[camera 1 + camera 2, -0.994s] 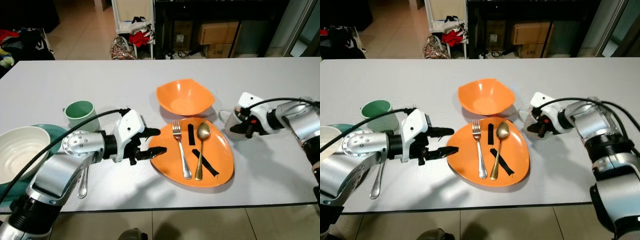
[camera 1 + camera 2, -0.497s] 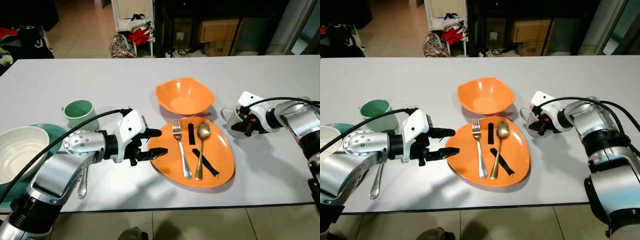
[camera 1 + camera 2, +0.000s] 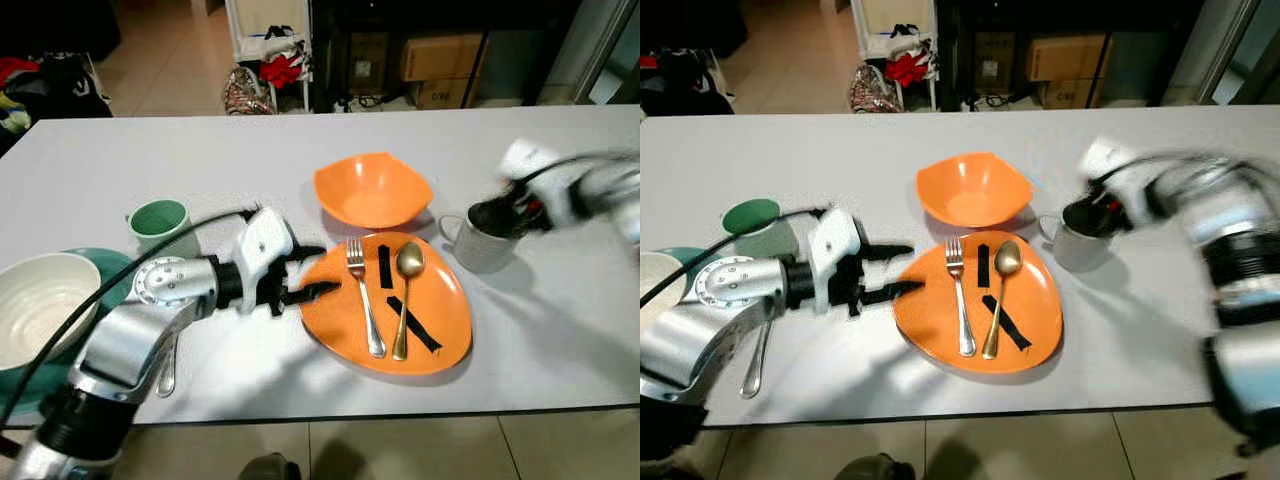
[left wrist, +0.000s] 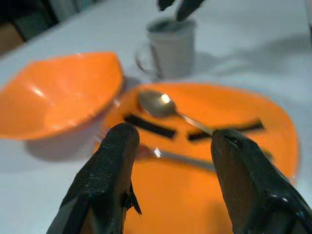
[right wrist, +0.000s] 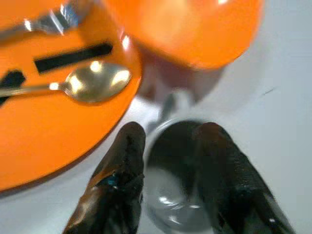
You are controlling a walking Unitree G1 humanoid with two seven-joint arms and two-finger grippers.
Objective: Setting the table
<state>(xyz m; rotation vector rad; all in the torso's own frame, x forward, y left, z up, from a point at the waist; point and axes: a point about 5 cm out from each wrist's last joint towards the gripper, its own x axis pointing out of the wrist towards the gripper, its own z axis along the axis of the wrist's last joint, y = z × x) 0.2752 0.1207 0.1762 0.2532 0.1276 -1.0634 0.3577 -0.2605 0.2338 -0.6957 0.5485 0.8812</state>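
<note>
Grey mug (image 3: 1078, 243) stands beside the orange plate (image 3: 1030, 330), right end effector (image 3: 1092, 216) spread open over its rim.

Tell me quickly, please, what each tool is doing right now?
Left tool: open, empty, at the orange plate's edge.
Right tool: open, over the grey metal mug, both fingers above its rim.
</note>
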